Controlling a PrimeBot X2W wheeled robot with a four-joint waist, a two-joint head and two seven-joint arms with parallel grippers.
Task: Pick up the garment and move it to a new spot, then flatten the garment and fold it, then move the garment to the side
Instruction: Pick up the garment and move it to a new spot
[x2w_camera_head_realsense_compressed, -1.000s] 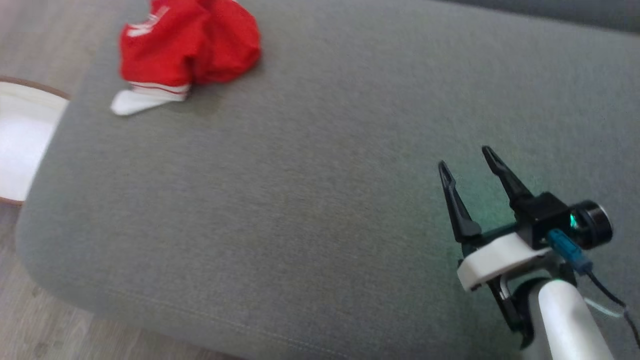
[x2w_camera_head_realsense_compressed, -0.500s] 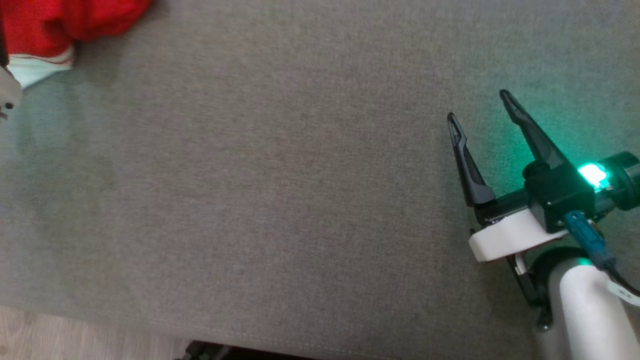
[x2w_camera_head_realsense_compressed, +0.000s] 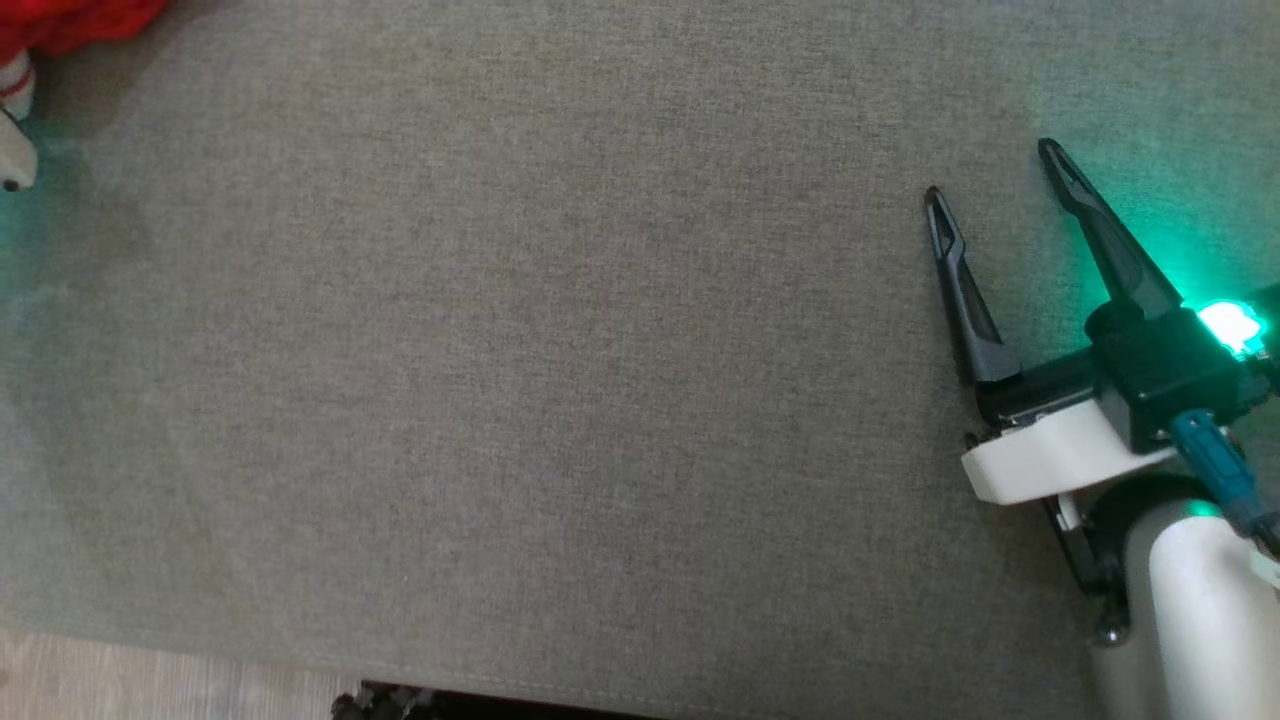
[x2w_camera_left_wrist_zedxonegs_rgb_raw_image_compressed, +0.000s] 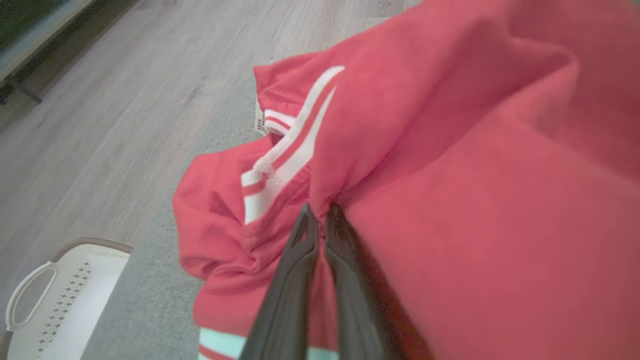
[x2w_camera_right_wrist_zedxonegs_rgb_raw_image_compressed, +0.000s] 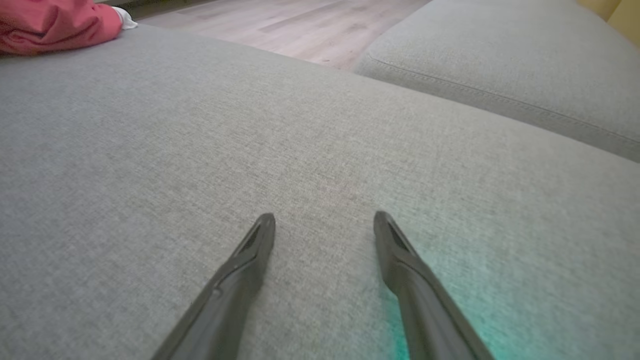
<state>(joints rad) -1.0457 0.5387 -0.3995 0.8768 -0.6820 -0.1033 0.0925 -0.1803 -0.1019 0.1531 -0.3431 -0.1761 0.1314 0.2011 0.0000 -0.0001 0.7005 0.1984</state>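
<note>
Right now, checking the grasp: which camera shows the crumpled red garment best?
The left wrist view: the crumpled red fabric garment with white striped trim spreads across it, the left claw shut on a fold. The head view has a red sliver at its top-left corner; the right wrist view, a small bunch at top left.

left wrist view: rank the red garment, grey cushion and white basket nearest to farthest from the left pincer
1. red garment: pinched in left pincer
2. grey cushion: beneath it, lower left
3. white basket: bottom-left corner, beyond cushion
</note>
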